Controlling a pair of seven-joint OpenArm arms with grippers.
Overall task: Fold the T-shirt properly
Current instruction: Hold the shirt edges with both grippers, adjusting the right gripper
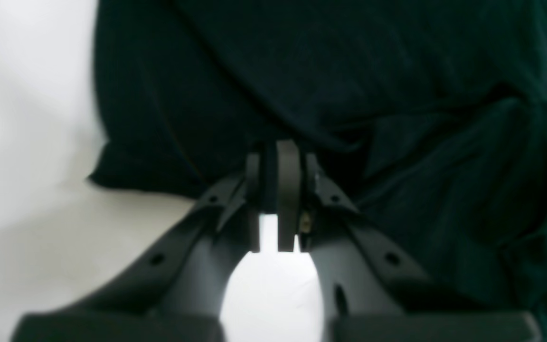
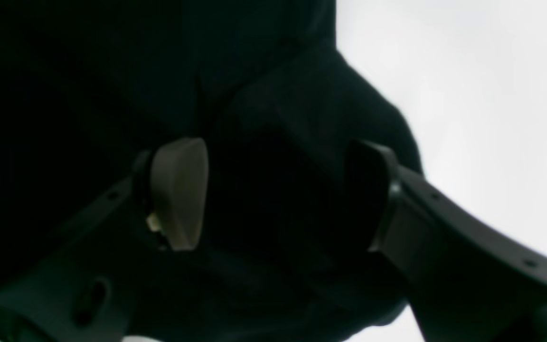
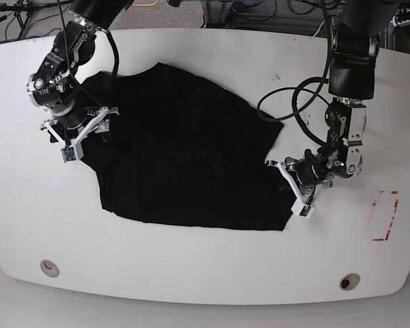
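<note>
Base view puts the black T-shirt (image 3: pixel 191 157) mid-table, its lower hem well apart from the rounded near edge of the white table (image 3: pixel 191 266), leaving me a broad bare strip to move in. More bare surface lies outside both arms. At the cloth's border on my left-arm side, the left gripper (image 1: pixel 270 190) has its fingers almost pressed together over the hem, a narrow slit between them; I can't tell whether fabric is pinched. My right gripper (image 2: pixel 273 194) is spread wide over the shirt's rumpled opposite side, with dark cloth visible between its fingers. Red markings (image 3: pixel 386 215) sit on the table outside the left arm, too small to read. Two round fittings, one by the right near corner (image 3: pixel 49 268), one by the left (image 3: pixel 350 281), have dark centres.
</note>
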